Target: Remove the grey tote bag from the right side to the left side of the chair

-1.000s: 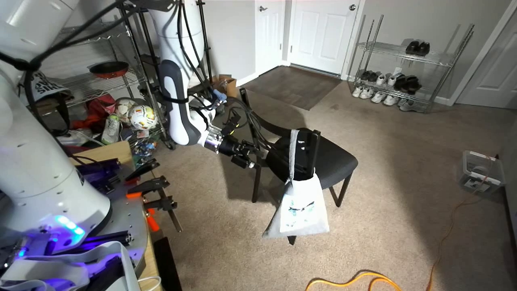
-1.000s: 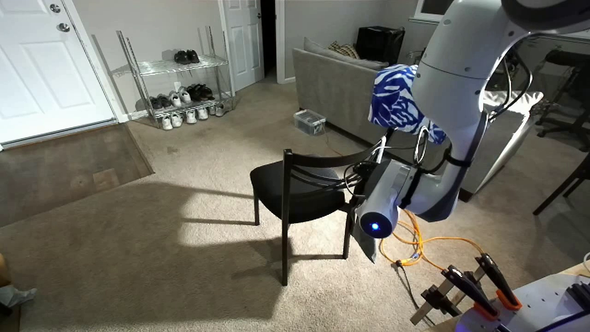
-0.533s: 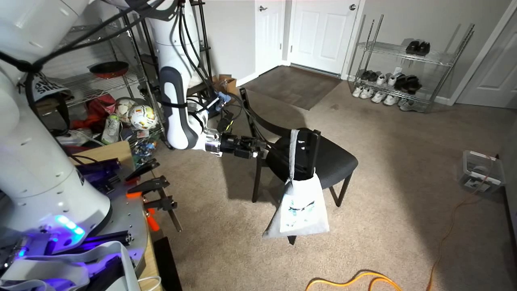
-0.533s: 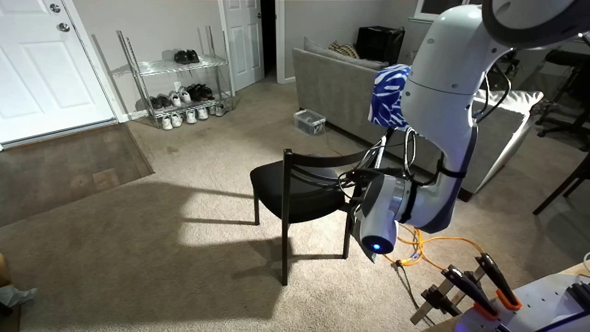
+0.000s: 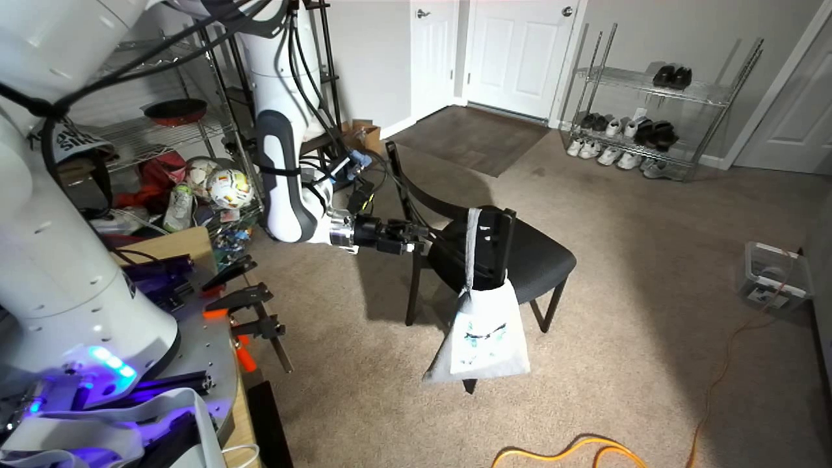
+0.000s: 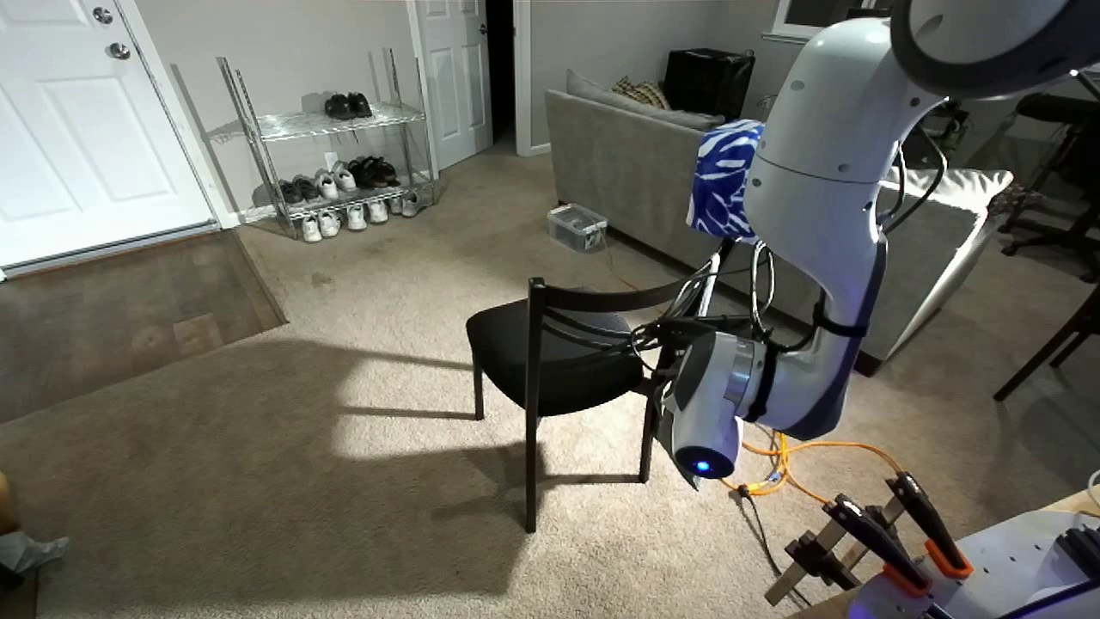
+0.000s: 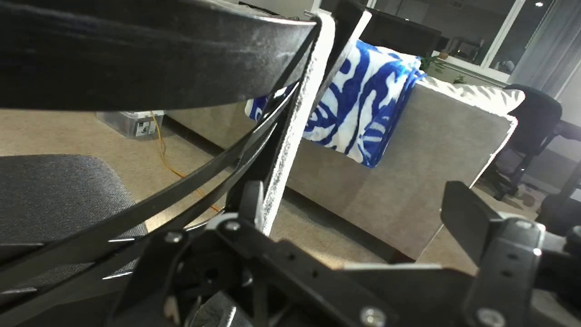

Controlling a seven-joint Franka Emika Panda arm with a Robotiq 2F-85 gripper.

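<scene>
- The transfer had not been made: in an exterior view the grey tote bag hung from a backrest post of the chair, at about 7 o'clock from the middle of the seat.
- Its strap appeared looped over that post in the wrist view, so the unhooking was left to do.
- The end effector was released: its fingers stood wide apart in the wrist view, at about 8 and 4 o'clock from the middle, with nothing clamped; whether the finger at 8 touched the strap could not be told.
- The step in hand looked like an approach to the strap. Left, as judged: grasp it, lift it clear, carry the bag across and hang it, probably, on the opposite post, near 10 o'clock from the seat in an exterior view, then let go.
- The bag's printed panel bore a dark script-like line, too small to read.
- On a wire shelf, between 9 and 10 o'clock in an exterior view, a white item carried bold black letters; "SIK" seemed legible, the rest unclear.
- A clear bin, between 9 and 10 o'clock in the wrist view, had a label too small to read.
</scene>
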